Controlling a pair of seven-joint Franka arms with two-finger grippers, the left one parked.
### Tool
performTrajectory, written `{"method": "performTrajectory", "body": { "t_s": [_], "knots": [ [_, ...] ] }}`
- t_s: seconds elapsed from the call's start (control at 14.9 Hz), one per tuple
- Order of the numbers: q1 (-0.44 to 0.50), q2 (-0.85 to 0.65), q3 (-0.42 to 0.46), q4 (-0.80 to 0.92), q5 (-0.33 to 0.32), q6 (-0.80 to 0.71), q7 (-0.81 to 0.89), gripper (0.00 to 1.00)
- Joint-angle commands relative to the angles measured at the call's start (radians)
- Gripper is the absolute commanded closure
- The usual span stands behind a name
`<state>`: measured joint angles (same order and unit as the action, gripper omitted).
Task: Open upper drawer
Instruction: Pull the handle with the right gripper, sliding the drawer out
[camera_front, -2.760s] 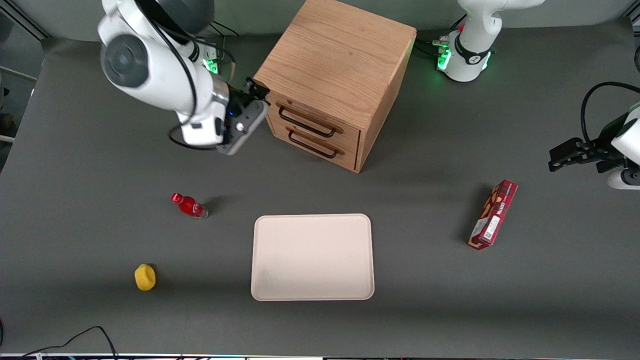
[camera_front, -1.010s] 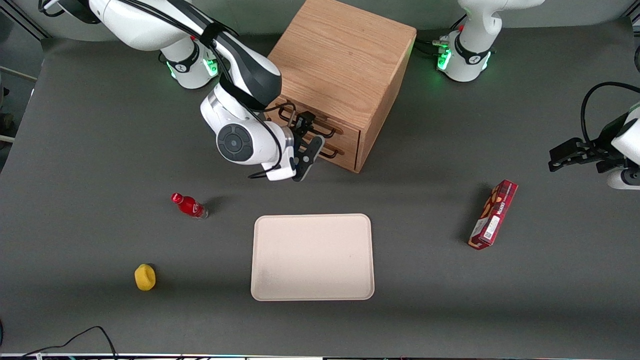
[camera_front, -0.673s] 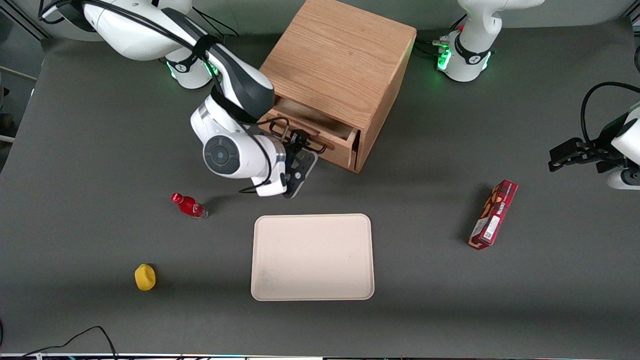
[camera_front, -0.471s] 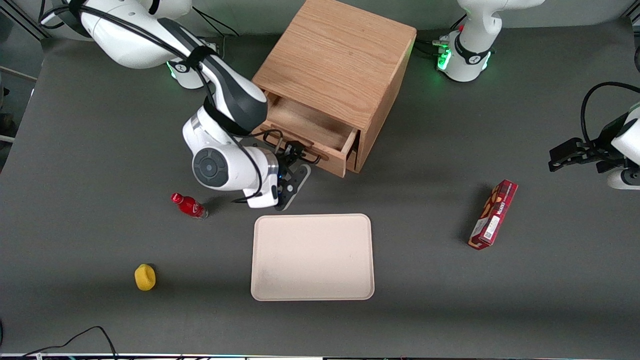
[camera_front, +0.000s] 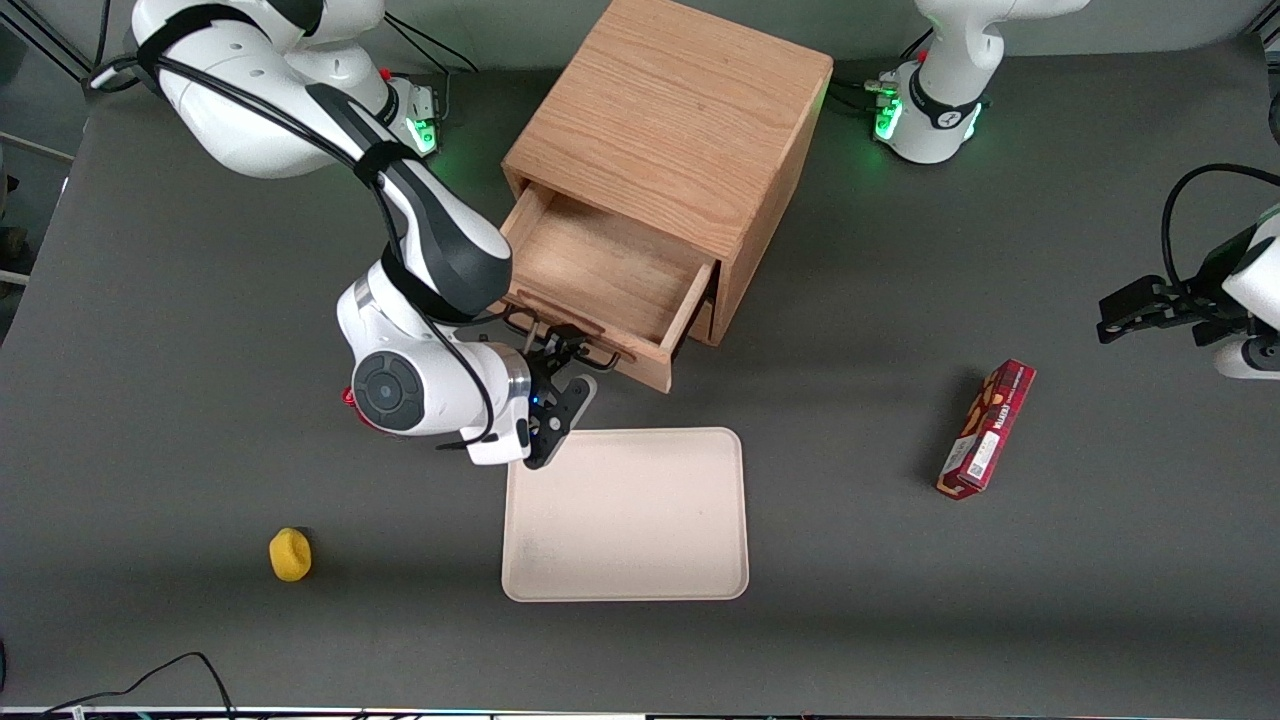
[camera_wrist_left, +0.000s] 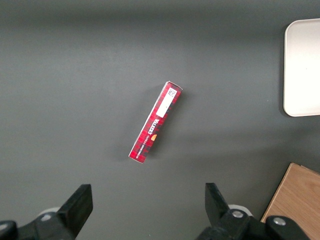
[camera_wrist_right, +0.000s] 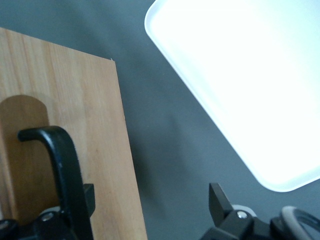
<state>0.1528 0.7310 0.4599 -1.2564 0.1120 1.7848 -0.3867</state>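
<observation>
The gripper (camera_front: 560, 352), fingers spread around the handle (camera_wrist_right: 65, 165), has drawn the upper drawer (camera_front: 600, 275) wide open since a moment ago, nearer the tray (camera_front: 625, 515).

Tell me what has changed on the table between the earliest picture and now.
The upper drawer was shut; it now stands pulled far out of the cabinet, toward the front camera, showing its bare wooden inside. The gripper, first beside the cabinet, went to the black handle and drew back with it. The arm now hides most of the red bottle. The tray, yellow object and red box stayed put.
</observation>
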Motion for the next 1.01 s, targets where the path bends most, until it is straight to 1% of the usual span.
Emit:
{"method": "performTrajectory", "body": {
  "t_s": [0.0,0.13,0.47,0.74,0.94],
  "knots": [
    [0.014,0.041,-0.049,0.08,-0.026,-0.027,-0.078,0.0],
    [0.013,0.044,-0.07,0.106,-0.026,-0.042,-0.129,0.0],
    [0.008,0.06,-0.109,0.164,-0.025,-0.051,-0.179,0.0],
    [0.002,0.082,-0.115,0.225,-0.025,-0.056,-0.187,0.0],
    [0.004,0.073,-0.127,0.282,-0.021,-0.097,-0.187,0.0]
  ]
}}
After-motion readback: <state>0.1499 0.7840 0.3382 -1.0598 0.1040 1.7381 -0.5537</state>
